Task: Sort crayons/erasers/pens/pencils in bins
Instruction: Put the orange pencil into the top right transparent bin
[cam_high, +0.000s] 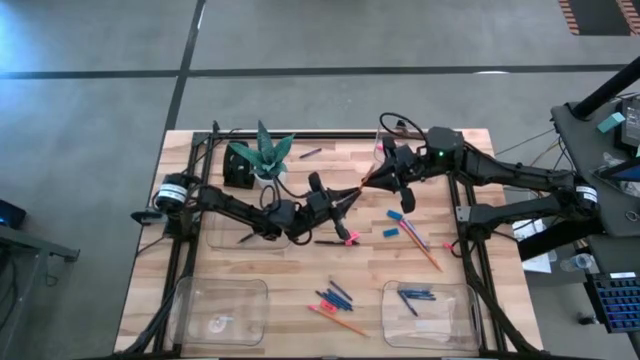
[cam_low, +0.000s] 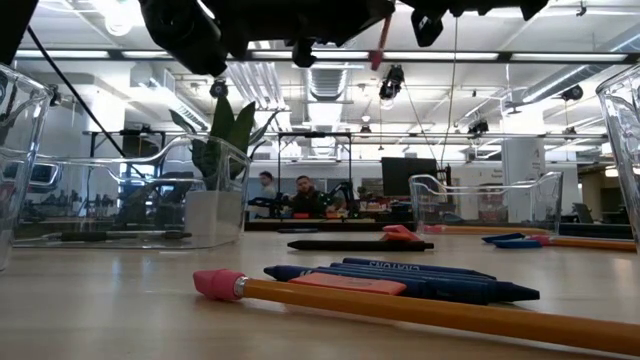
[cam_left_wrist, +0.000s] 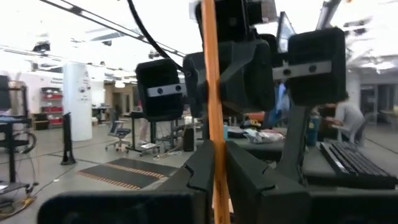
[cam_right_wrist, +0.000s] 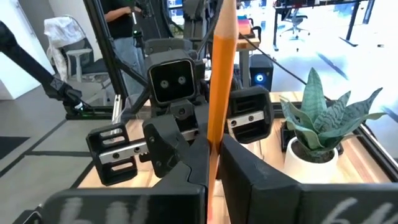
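My left fingers are pinched shut on one long, thin orange wooden pencil, held up off the pale wood-plank tabletop near its middle, beside the spiky green plant in its white pot. My right fingers are closed on the same stick from the other side, so the two of us meet over it with the shaft bridging between; in each wrist view it runs straight up between the dark, flat-faced fingers. I judge this stick light and stiff, with a smooth painted surface that could slide or pivot in a narrow pinch, so I would grip it across the barrel well in from the ends, not at the soft pink rubber tip. One of my pairs must let go before the other carries it off, or we bend or snap it. Further right, a small blue block eraser and another orange pencil lie on the boards, and a cluster of blue and orange sticks lies nearer the front edge. The shallow clear plastic bins sit at the corners: the front left one looks nearly bare, the front right one holds a few dark blue sticks. Glossy and thin-walled, they will likely shift easily if nudged.
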